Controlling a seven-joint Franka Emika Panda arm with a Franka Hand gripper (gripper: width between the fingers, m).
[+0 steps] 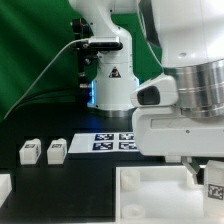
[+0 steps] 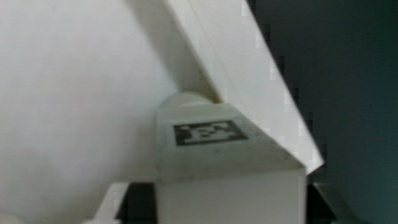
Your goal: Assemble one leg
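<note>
My gripper (image 1: 203, 176) hangs low over the exterior view's right end of the large white tray-like piece (image 1: 150, 196). It is shut on a leg (image 1: 215, 190), a small white block with a black-and-white tag. In the wrist view this leg (image 2: 214, 140) runs out from between my dark finger pads (image 2: 141, 204), its tag facing the camera. Its far end points at the tray's raised edge (image 2: 222, 60). Whether it touches the tray cannot be told. Two more legs (image 1: 28, 151) (image 1: 56, 150) stand side by side on the black table at the exterior view's left.
The marker board (image 1: 112, 141) lies on the table in front of the robot's base (image 1: 110, 85). A further white part (image 1: 4, 186) shows at the lower left edge. In the wrist view, dark table (image 2: 338, 80) lies beyond the tray's edge.
</note>
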